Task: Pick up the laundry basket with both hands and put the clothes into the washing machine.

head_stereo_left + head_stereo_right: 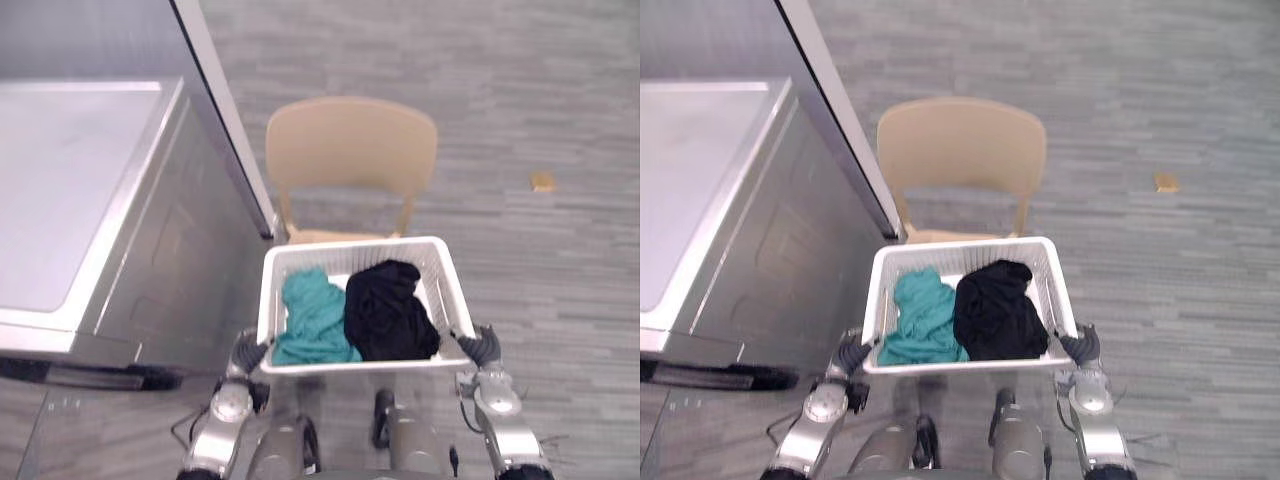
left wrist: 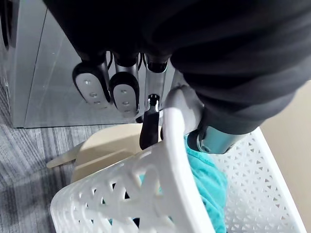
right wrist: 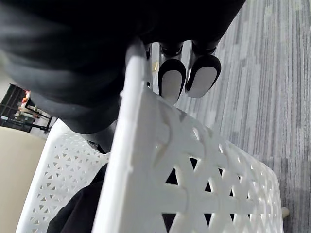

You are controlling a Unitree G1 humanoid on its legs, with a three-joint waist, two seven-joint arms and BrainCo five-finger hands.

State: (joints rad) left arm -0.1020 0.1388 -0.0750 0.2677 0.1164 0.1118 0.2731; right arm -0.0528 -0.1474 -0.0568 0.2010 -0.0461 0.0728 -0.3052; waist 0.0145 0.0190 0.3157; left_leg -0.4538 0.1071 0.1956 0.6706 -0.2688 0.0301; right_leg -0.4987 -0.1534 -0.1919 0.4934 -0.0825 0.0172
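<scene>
A white lattice laundry basket (image 1: 350, 244) is held off the floor in front of me, level. Inside lie a teal garment (image 1: 315, 320) on the left and a black garment (image 1: 388, 310) on the right. My left hand (image 1: 250, 352) grips the basket's left near corner, and its fingers (image 2: 92, 87) curl under the rim (image 2: 175, 170) with the thumb inside by the teal cloth (image 2: 209, 179). My right hand (image 1: 484, 345) grips the right near corner, fingers (image 3: 201, 80) hooked over the rim (image 3: 160, 160). The silver washing machine (image 1: 80, 200) stands to the left.
A beige chair (image 1: 350, 145) stands directly behind the basket, its seat partly under the far rim. A tall grey panel with a dark edge (image 1: 225, 110) rises between machine and chair. A small tan scrap (image 1: 542, 181) lies on the grey floor at right.
</scene>
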